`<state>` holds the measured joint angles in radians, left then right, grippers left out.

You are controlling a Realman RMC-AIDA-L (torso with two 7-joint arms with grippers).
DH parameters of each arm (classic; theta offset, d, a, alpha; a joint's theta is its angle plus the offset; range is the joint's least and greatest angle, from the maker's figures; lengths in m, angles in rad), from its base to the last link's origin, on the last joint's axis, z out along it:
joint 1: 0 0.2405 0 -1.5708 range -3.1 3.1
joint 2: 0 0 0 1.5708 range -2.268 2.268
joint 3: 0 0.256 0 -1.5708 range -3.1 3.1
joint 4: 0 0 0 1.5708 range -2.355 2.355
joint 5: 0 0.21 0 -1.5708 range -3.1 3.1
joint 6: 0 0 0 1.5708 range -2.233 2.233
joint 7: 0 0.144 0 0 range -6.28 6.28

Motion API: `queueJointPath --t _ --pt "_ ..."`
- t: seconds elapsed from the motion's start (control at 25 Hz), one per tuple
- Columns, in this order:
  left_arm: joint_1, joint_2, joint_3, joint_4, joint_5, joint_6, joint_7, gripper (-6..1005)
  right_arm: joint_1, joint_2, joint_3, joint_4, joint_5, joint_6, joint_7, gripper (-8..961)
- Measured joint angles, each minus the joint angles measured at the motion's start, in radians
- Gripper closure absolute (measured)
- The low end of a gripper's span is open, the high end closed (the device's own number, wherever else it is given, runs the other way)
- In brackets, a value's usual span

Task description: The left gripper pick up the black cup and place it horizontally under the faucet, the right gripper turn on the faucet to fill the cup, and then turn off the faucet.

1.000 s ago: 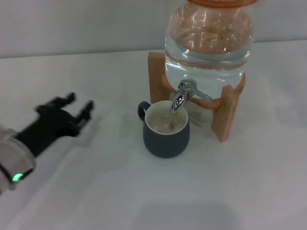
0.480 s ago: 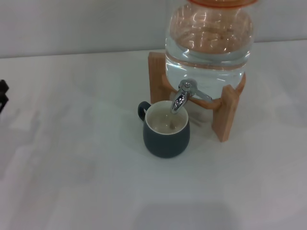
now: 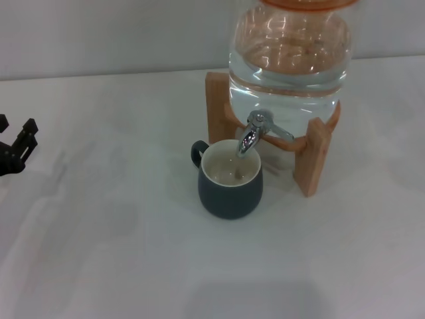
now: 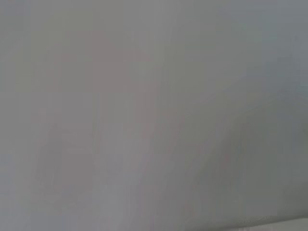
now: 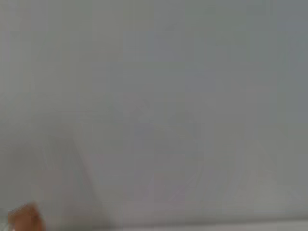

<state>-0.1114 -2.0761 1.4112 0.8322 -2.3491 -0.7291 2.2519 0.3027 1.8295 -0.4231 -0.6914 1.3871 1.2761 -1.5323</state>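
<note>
A white tabletop [image 3: 119, 266] fills most of what I can see, pale and bare toward the near side. On its far right stands a big clear jar [image 3: 289, 50] of water, cradled in a wooden stand [image 3: 312, 156] whose uprights rise on either side of it. The jar has an orange rim at the top edge of the head view.

In front of the jar, at the middle of the tabletop, the cup [image 3: 230, 181] sits upright, dark outside and cream-white within, its small loop handle turned to the far left. It stands just near of the stand, in front of the left upright. The chrome faucet [image 3: 252, 135] sticks out of the jar's lower front and its spout hangs directly over the cup's open mouth, apart from the rim.

Away at the left edge, well apart from the cup, the left claw [image 3: 14, 141] pokes into sight. Its two black fingers are spread with a clear gap between them, and it has hold of nothing.

Both wrist views show only blank pale surface, apart from a small orange-brown patch at one corner of the right one.
</note>
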Motion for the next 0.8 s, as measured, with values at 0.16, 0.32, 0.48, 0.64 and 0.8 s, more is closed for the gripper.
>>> queueJointPath --t 0.16,0.32,0.48,0.64,0.8 --pt "-0.026 0.001 -0.01 -0.02 0.0 0.015 0.001 472 -0.036 -0.01 0.004 -0.09 -0.061 0.151 0.071 112" --pt "-0.035 0.002 -0.012 -0.022 0.001 0.029 0.002 472 -0.053 0.003 0.008 -0.161 -0.062 0.323 0.091 112" --pt "-0.046 0.002 -0.012 -0.019 0.001 0.054 0.002 472 -0.049 0.021 -0.002 -0.184 -0.067 0.426 0.129 112" --pt "-0.051 0.002 -0.012 -0.021 0.001 0.055 0.003 472 -0.039 0.062 -0.055 -0.186 -0.079 0.462 0.135 112" --pt "-0.051 0.003 -0.012 -0.02 0.001 0.058 0.003 472 -0.022 0.103 -0.139 -0.196 -0.074 0.497 0.149 112"
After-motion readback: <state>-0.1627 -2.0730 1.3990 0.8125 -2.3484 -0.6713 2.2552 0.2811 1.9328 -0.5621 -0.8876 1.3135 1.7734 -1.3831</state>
